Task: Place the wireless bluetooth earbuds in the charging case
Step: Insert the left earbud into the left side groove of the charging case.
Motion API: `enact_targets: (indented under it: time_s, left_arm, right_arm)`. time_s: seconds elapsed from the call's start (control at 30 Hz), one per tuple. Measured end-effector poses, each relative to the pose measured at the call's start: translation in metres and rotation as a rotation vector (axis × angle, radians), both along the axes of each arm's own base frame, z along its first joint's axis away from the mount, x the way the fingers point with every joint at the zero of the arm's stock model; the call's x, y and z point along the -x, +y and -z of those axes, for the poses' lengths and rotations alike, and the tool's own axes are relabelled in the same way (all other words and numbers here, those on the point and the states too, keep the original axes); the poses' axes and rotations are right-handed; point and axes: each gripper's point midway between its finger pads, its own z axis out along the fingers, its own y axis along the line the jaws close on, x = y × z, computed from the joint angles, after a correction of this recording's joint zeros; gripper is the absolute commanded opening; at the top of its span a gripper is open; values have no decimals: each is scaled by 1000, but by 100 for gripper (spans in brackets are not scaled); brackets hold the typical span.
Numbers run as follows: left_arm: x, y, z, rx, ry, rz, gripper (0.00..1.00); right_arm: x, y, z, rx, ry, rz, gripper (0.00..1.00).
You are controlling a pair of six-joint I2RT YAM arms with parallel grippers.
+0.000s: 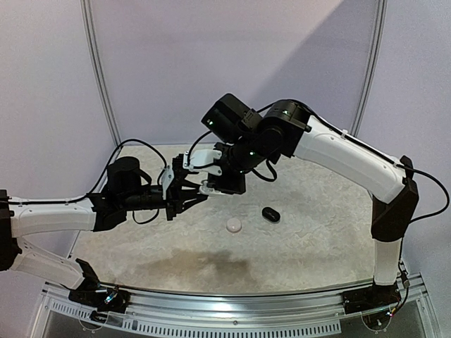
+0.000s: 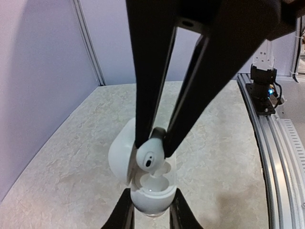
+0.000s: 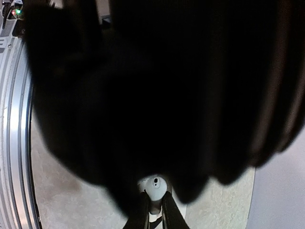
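Observation:
In the left wrist view, my left gripper (image 2: 151, 192) is shut on a white charging case (image 2: 150, 198), its two fingers clamped on the case's sides. The lid (image 2: 119, 152) is swung open to the left. One empty socket (image 2: 153, 183) shows inside. From above, my right gripper (image 2: 151, 143) reaches down, shut on a white earbud (image 2: 151, 156) that hangs just over the open case. In the right wrist view the earbud (image 3: 155, 186) sits between my fingertips (image 3: 144, 207); a dark blur hides most of that view. From the top view both grippers (image 1: 187, 196) (image 1: 205, 188) meet above the table's left middle.
A small white rounded piece (image 1: 233, 225) and a black pebble-like case (image 1: 270, 214) lie on the marbled table (image 1: 317, 232) right of the grippers. A metal rail (image 2: 274, 157) runs along the table's near edge. Lilac walls stand at the back and sides.

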Motion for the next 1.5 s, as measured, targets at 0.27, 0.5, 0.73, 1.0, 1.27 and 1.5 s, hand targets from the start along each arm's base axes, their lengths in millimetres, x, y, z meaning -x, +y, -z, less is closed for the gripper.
enact_targets:
  time_s: [0.27, 0.5, 0.73, 1.0, 1.27, 1.5]
  left_arm:
    - [-1, 0, 2, -5, 8, -7, 0]
    - [-2, 1, 2, -6, 8, -11, 0]
    - [-3, 1, 3, -8, 8, -19, 0]
    - [-3, 2, 5, -11, 11, -22, 0]
    - [-2, 2, 4, 0, 34, -27, 0]
    - [-2, 2, 4, 17, 86, -33, 0]
  right_arm:
    - [5, 3, 3, 20, -19, -33, 9]
    - [2, 2, 3, 32, -39, -31, 9]
    - [-1, 0, 2, 46, -65, -16, 9]
    - [2, -2, 4, 61, -66, -24, 8]
    - [4, -5, 7, 84, -70, -22, 5]
    - [3, -6, 7, 89, -80, -17, 6]
